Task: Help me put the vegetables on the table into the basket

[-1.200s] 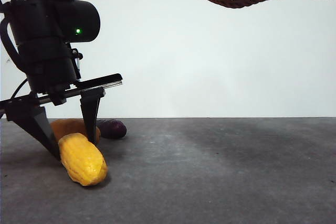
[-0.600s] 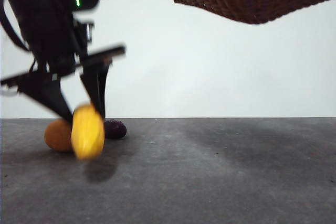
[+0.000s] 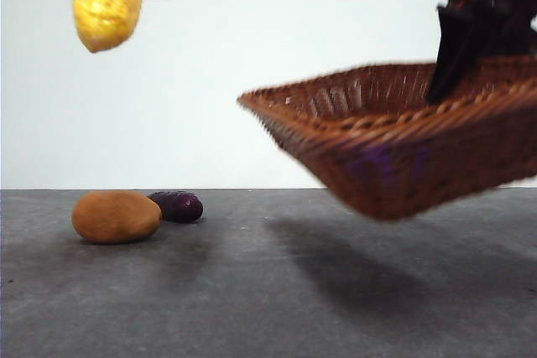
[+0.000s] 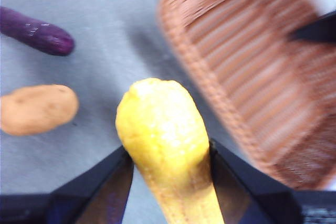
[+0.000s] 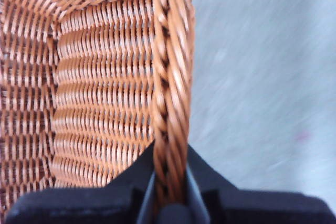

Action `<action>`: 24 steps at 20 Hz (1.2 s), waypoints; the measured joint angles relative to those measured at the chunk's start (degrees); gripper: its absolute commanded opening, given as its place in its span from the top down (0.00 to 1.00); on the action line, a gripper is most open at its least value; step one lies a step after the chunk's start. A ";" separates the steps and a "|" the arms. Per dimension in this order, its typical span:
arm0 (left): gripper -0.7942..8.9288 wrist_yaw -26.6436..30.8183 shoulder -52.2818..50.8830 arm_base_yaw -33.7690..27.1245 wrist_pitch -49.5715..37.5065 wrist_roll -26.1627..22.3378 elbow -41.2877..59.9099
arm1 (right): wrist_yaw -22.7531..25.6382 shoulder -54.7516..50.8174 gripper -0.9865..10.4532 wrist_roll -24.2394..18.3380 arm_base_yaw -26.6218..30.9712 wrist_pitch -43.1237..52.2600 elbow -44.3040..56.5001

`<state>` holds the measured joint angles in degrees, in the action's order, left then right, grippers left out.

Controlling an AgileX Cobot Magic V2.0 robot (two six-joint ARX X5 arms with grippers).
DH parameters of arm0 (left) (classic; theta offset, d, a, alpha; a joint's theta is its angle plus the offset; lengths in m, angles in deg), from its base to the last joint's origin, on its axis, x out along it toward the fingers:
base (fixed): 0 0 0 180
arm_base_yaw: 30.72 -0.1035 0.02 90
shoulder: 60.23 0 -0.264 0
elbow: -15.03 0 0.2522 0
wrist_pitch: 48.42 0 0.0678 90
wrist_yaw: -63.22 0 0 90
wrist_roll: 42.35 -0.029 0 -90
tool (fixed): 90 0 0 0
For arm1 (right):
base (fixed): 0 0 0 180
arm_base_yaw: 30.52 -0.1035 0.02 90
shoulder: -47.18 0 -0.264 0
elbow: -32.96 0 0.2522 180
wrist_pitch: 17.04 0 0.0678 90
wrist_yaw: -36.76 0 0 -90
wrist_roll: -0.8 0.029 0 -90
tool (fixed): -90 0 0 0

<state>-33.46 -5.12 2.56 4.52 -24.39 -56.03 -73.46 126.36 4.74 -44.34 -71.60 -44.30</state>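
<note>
Your left gripper (image 4: pixel 168 156) is clamped on the corn cob (image 4: pixel 163 135), one black jaw pressed against each side of it, so the jaws stand only as far apart as the cob is thick. In the left wrist view the bumpy yellow cob reaches out past the jaw tips, its rounded end free. In the front view the corn cob (image 3: pixel 106 3) hangs high at the upper left, well above the table (image 3: pixel 268 291), with the dark jaw tips just showing over it.

Your right gripper (image 5: pixel 169 182) pinches the braided rim of the basket (image 5: pixel 105 93), one jaw inside the wall and one outside, closed tight on the wicker. In the front view that right gripper (image 3: pixel 449 81) comes down from the upper right onto the far rim, and the basket (image 3: pixel 403 157) hangs clear of the table, tilted with its gripped side higher, its shadow falling on the surface beneath. It looks blurred.

The cob is up and to the left of the basket, apart from it and not over the opening.

The potato (image 3: pixel 116 216) lies on the table at the left, with the eggplant (image 3: pixel 177 206) just behind it toward the wall; they do not touch. In the left wrist view the potato (image 4: pixel 38 109) and eggplant (image 4: pixel 35 31) lie to the left of the held cob, apart from each other, with the basket (image 4: pixel 252 93) off to the other side.
</note>
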 measured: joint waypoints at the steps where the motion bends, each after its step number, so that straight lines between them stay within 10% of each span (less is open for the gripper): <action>1: 0.93 -0.87 -1.18 1.31 -1.20 0.87 1.57 | -1.01 0.00 0.92 1.29 -0.24 2.16 2.38; 13: 0.93 -9.05 24.33 13.53 -36.79 17.81 4.07 | 0.74 0.02 0.92 10.95 -9.84 12.11 6.27; 24: 0.88 -9.40 33.59 14.32 -43.91 24.74 4.07 | 1.99 0.02 0.92 11.28 -9.86 12.15 6.34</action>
<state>-42.86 28.48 16.87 -39.39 0.35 -51.97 -71.48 126.38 16.02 -54.20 -59.45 -37.97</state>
